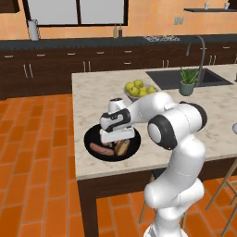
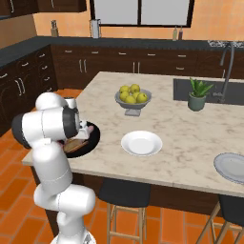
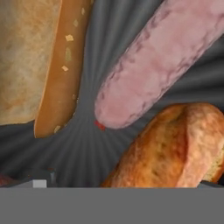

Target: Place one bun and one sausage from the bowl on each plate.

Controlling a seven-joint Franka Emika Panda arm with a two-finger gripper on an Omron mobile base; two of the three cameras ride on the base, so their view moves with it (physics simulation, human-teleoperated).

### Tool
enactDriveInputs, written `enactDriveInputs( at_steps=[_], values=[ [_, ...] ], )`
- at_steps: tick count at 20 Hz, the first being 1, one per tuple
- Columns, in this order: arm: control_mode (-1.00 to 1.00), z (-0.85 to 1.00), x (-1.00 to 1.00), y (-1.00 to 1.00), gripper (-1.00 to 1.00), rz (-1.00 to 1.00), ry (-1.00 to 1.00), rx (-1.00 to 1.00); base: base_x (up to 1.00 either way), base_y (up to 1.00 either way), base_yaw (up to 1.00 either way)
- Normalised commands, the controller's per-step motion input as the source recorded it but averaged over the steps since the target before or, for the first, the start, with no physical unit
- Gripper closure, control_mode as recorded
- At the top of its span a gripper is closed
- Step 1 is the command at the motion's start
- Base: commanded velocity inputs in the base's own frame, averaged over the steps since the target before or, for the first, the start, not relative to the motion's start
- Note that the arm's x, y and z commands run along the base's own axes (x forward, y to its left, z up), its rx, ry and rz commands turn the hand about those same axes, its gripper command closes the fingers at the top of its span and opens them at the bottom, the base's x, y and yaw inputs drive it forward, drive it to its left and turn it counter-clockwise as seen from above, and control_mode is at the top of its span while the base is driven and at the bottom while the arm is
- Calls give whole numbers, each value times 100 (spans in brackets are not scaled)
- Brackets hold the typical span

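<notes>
Gripper (image 1: 117, 137) low over the black bowl (image 1: 93, 152) at the near-left corner of the island counter (image 2: 181, 138), jaws spread wide, nothing between them.

Hand view: the bowl's dark ribbed floor with a pink sausage (image 3: 157, 61) running diagonally across the middle, a split bun (image 3: 41, 65) on one side and a crusty bun (image 3: 175, 146) on the other — all close under the hand. Left base view also shows a second sausage (image 1: 101, 149) lying in the bowl beside a bun.

White plate (image 2: 141, 143) sits bare, near the bowl toward the counter's front edge; the pale grey plate (image 2: 232, 167) is well apart at the far right, also bare.

Step, as judged: first pick from the bowl, nothing delivered yet. Next move calls for settling the open fingers astride one item — a bun first — closing across its narrow width, then lifting clear without dragging the neighbouring items.
</notes>
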Motion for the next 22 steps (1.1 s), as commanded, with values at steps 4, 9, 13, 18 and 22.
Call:
enactDriveInputs(
  at_steps=[4, 9, 13, 18, 22],
  values=[
    [-100, -18, 0, 0, 100, 0, 0, 0, 0, 0, 0],
    [-100, 9, -1, -9, 100, 0, -1, 0, 0, 0, 0],
    [-100, 55, -3, -44, 100, 3, 0, 0, 0, 0, 0],
    [-100, 86, 0, -50, 100, 18, 0, -7, 0, 0, 0],
    [-100, 39, -6, -67, 100, 32, 0, -5, 0, 0, 0]
  ],
)
